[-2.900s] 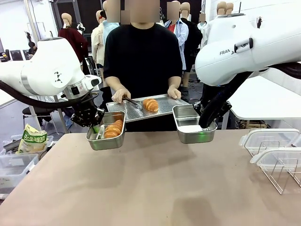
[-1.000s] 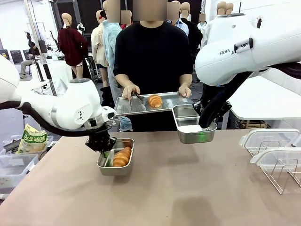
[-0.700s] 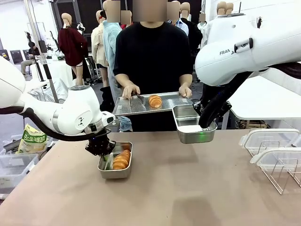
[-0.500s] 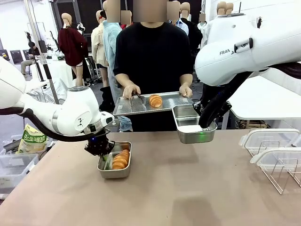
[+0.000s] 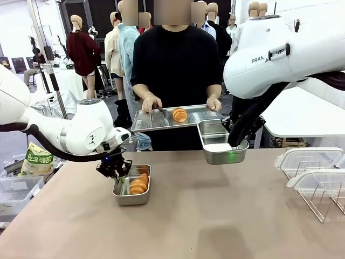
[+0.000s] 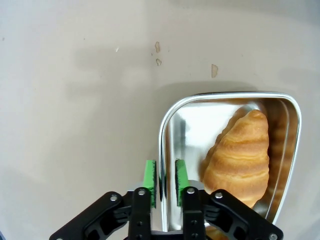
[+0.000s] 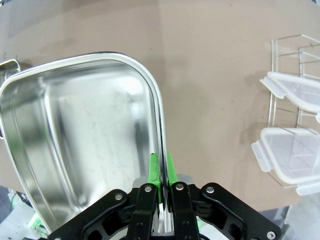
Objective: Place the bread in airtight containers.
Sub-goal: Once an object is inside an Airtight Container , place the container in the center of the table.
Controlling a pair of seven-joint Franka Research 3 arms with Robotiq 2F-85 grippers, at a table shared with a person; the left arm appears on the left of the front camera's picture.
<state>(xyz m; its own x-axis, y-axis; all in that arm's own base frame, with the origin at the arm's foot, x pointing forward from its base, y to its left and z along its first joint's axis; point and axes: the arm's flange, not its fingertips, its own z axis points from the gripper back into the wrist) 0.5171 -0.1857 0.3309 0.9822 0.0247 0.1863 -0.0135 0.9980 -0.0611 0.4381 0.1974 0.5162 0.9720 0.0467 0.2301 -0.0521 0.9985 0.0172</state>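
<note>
One steel airtight container [image 5: 132,197] rests on the brown table at the left with bread [image 5: 139,184] inside. My left gripper [image 5: 115,169] hovers over its left rim. In the left wrist view the green pads [image 6: 150,175] straddle the container's rim [image 6: 161,150] with a small gap on each side, so my left gripper [image 6: 165,171] is open beside the bread [image 6: 240,155]. My right gripper [image 5: 235,141] is shut on the rim of an empty container [image 5: 216,154], held in the air below the person's tray [image 5: 200,114]. My right gripper [image 7: 161,162] pinches that container [image 7: 80,140].
The person at the far side holds the flat tray with one roll [image 5: 179,114] on it and tongs [image 5: 161,111]. Clear lids [image 5: 308,158] sit on a wire rack [image 5: 323,202] at the table's right. A snack bag [image 5: 36,159] and a clear bin [image 5: 16,195] stand off the left edge.
The left container came down from the air onto the table. In the last second my left jaws parted off its rim. The right arm stayed still.
</note>
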